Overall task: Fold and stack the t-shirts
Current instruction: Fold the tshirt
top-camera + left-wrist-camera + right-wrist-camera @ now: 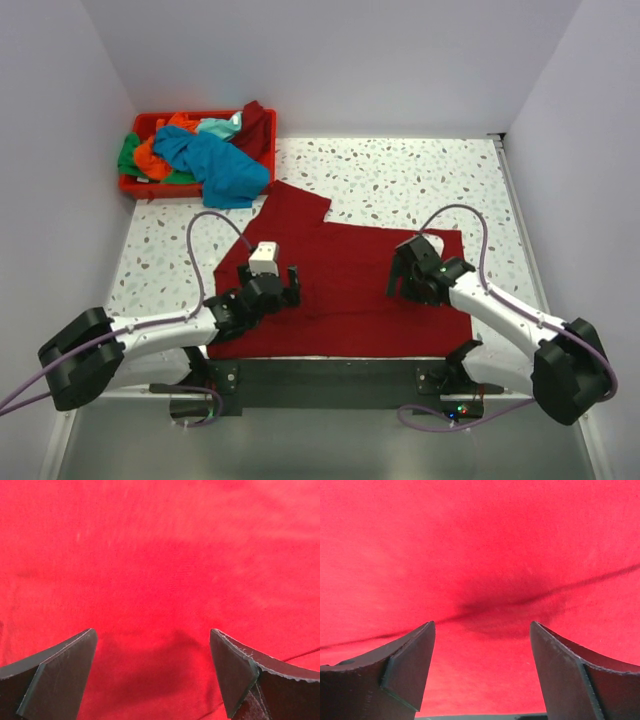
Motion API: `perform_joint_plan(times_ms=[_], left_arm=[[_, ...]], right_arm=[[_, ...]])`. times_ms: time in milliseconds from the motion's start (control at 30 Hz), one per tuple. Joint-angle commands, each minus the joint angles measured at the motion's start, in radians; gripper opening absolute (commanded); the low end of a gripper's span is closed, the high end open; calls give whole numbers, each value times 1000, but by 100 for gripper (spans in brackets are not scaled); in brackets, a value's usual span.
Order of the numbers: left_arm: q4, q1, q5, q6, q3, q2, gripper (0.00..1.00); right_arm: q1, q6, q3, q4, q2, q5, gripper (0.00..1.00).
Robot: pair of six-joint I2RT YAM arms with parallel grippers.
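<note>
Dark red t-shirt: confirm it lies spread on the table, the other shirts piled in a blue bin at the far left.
Wrong colour: the bin is red, not blue, as the top external view shows. The dark red t-shirt does lie spread on the table, the other shirts piled in that bin at the far left.

No lettering, label, brand or number can be read on the dark red t-shirt [350, 300] or elsewhere.

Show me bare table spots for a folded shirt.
Bare: the far right table, between the dark red shirt and back wall; a left strip below the red bin. Crowded: the bin's shirt pile; near centre, the left end effector and right end effector.
</note>
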Motion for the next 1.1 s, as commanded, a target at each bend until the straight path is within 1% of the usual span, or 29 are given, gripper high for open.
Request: perform_joint_plan(times_ms=[0,67,133,200,233,300,333,400,433,500,533,567,633,733,800,833,867,933,967,1000,1067], left_arm=[[-32,17,-60,69,120,-52,100],[-32,41,-69,115,174,-47,100],[-10,116,-34,167,206,-32,100],[25,182,15,198,241,3,100],[60,248,62,222,254,17,100],[92,316,90,247,307,77,100],[97,331,97,268,329,124,100],[102,368,106,282,401,175,100],[105,385,147,281,424,224,100],[112,426,226,273,488,270,100],[106,433,242,273,511,314,100],[90,437,245,277,568,333,100],[39,443,233,290,617,376,100],[-39,454,264,281,702,410,100],[-110,462,285,273,757,418,100],[-122,462,297,271,772,416,100],[-168,463,299,271,800,415,100],[-232,468,310,274,823,407,100],[-254,469,311,273,846,405,100],[-295,476,311,273,858,404,100],[-322,482,327,270,887,399,100]], right_arm=[[-6,-53,141,-4,50,101,82],[-41,-102,217,22,99,97,83],[-77,-136,286,66,178,68,83],[-146,-185,325,102,234,34,83],[-170,-197,360,132,282,5,82],[-229,-226,399,151,330,-3,82],[-242,-232,438,156,372,-2,82],[-287,-246,475,154,404,-8,82],[-304,-246,504,149,421,-12,82],[-365,-249,529,146,461,-48,80],[-405,-254,555,136,470,-54,79],[-423,-264,573,122,487,-42,77],[-471,-275,613,88,495,1,76],[-534,-291,647,54,492,27,70],[-565,-295,656,47,487,23,63],[-604,-298,662,47,487,12,61],[-620,-297,667,44,490,2,57],[-661,-298,696,31,510,-41,52],[-671,-297,705,28,518,-49,48],[-678,-297,715,25,527,-55,47],[-700,-300,745,13,556,-66,42]])
